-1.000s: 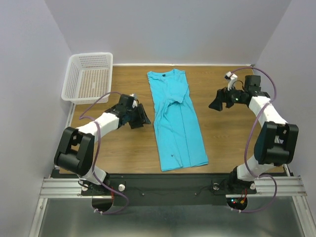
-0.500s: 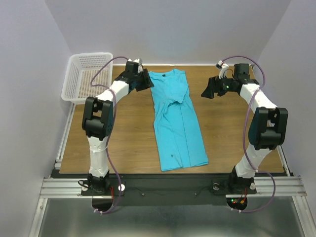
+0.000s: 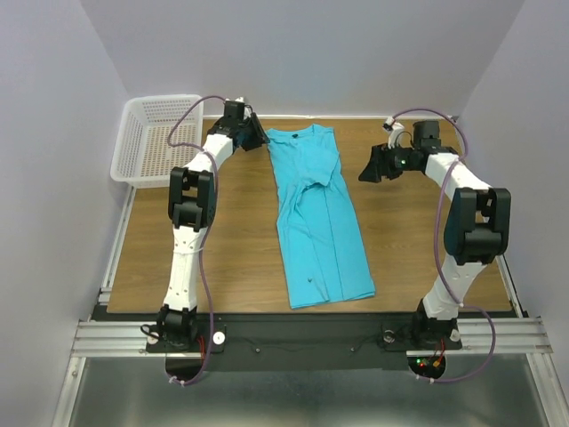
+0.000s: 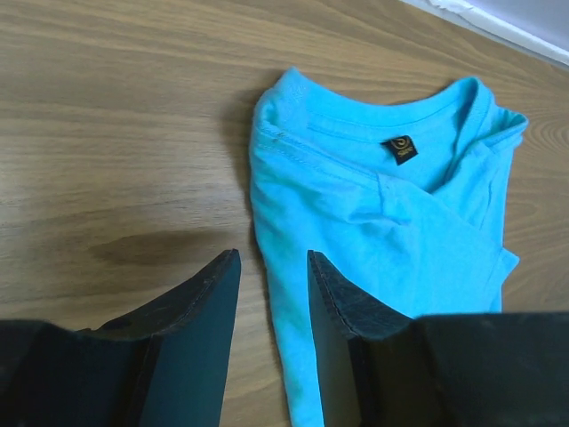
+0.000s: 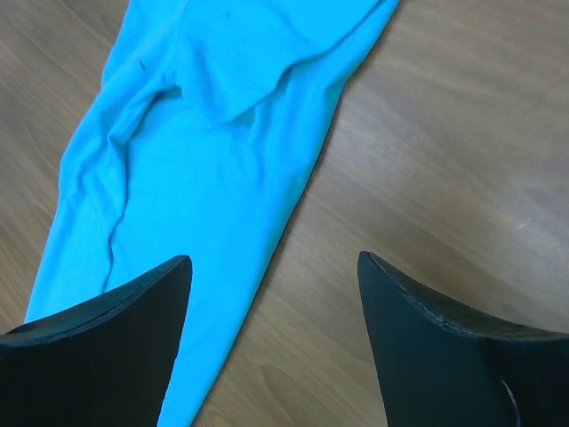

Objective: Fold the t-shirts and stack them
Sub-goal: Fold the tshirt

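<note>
Top external, t-shirt [image 3: 316, 213]: laid lengthwise on the bench [image 3: 400, 249], hem near, collar far.
Left end effector [image 4: 271, 258]: narrowly parted, empty, at the far left corner.
Right end effector [image 5: 274, 258]: widely parted, empty, beside the far right edge.
Grasp: both corners are best pinched level.

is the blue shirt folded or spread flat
Partly folded. The shirt lies as a long narrow strip with a sleeve turned in over the front; it is not yet folded end to end.
</note>
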Controlling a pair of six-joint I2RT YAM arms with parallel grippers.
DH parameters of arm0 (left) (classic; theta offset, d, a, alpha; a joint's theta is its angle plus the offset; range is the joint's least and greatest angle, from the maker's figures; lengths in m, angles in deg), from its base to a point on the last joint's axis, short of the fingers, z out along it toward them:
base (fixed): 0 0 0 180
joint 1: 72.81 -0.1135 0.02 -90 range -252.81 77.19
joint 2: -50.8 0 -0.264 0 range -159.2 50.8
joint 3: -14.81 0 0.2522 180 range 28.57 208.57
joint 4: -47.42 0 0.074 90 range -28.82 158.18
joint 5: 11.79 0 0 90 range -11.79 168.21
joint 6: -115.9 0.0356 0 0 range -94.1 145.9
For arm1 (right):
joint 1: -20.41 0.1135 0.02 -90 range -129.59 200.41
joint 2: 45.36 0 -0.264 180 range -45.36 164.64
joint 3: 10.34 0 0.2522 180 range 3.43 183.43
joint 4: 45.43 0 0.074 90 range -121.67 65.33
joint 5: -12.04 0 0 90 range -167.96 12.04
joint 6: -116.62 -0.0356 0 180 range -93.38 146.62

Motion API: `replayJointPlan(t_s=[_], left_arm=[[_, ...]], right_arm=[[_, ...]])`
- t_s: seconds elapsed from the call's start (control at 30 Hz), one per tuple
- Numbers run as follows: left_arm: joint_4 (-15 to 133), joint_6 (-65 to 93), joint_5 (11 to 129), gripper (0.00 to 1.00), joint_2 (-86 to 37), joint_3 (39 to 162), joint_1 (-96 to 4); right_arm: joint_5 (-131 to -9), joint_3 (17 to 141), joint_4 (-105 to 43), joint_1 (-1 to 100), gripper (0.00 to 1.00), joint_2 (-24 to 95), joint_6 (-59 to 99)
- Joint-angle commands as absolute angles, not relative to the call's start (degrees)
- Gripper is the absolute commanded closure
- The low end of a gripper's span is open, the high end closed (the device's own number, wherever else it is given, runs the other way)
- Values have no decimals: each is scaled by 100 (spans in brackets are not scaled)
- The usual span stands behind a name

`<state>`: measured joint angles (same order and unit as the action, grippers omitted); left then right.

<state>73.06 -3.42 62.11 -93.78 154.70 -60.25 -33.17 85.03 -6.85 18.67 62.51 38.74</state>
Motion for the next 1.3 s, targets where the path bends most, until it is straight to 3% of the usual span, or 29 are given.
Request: replayJointPlan(t_s=[0.0,0.3,0.8,1.13,1.27], left_arm=[[7059,-565,5809,54,-9527,15891,-6103],[6584,-837,5325,54,-9844,16199,-6103],[6927,-934,6248,54,-10002,16383,-6138],[6760,-1005,5695,65,-10283,16577,-6121],[6707,-900,5650,78,-10266,16586,-6130]], right_arm=[[-3243,8069,-540,1944,19,5756,4145],[-3613,6690,568,2006,17,5378,5166],[-3358,6293,586,2023,20,5395,5193],[-3340,6372,577,2032,20,5387,5114],[-3358,6372,560,2032,20,5378,5105]])
